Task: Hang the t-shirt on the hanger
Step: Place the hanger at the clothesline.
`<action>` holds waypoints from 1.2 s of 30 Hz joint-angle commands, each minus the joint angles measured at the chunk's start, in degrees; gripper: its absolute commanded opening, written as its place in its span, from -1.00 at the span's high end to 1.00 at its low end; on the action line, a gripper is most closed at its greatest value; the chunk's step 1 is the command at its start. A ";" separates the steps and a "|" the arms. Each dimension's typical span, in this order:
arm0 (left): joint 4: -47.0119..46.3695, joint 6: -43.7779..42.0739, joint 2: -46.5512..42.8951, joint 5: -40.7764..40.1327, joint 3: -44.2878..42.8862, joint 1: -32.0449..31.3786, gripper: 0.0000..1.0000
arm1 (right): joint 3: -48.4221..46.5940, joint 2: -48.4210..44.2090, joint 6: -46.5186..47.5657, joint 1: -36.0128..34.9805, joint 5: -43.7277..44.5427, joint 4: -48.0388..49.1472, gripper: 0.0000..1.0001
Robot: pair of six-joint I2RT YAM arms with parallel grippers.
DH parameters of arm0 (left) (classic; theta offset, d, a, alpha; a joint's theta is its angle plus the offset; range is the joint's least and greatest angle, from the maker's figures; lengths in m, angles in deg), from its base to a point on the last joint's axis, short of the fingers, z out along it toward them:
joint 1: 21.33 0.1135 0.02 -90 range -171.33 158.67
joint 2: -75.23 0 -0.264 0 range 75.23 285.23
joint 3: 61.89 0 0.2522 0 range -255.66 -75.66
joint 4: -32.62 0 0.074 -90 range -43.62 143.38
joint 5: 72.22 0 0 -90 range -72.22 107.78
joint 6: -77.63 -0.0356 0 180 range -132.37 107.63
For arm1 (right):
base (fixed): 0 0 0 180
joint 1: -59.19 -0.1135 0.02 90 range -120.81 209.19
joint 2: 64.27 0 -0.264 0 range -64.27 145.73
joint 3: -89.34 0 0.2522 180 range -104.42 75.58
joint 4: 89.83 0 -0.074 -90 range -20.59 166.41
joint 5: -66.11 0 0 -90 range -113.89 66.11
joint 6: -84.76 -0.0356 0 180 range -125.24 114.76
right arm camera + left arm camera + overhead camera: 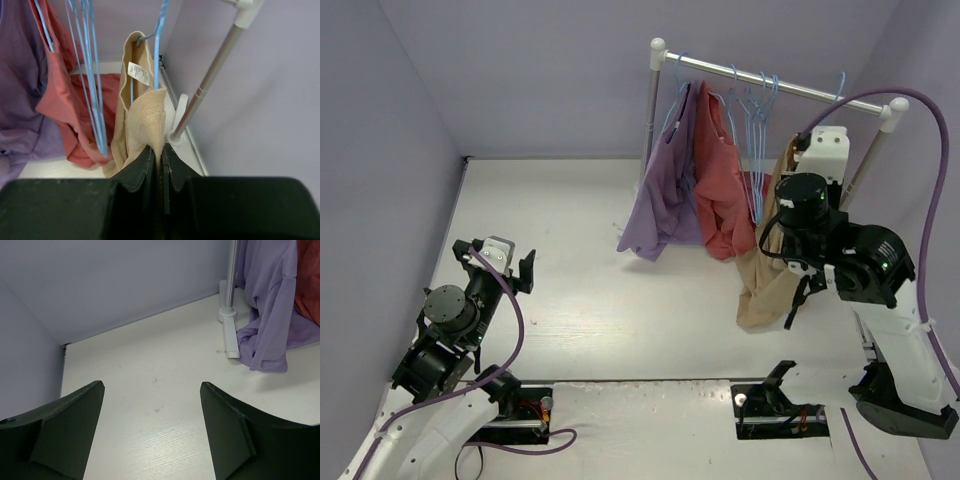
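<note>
Right hand (159,151) clamped on tan t-shirt (142,120) — blue hanger (157,45) inside collar, beside rack pole (210,80). Left hand (152,390) spread wide, empty, over table (165,365).

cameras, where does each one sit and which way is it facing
top external: above and behind the bases, looking down on the table and rack; left arm and right arm show.
left wrist: low over the table, facing the bare table and back wall; open left gripper below.
right wrist: beside the rack, facing the hanger; right gripper pinches the t-shirt.
shared: top external and right wrist both see the t-shirt.
</note>
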 commanded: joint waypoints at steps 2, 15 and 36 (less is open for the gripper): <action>-4.79 1.48 0.74 1.47 -0.15 1.17 -0.46 | -2.55 2.60 6.55 2.02 0.76 13.45 1.00; -4.22 1.53 0.31 1.64 -0.15 1.79 -0.46 | 2.81 3.36 13.28 23.03 -25.98 23.36 1.00; -4.31 2.10 0.62 3.14 -0.03 2.94 -0.46 | 14.19 -0.18 20.13 43.04 -52.42 41.46 1.00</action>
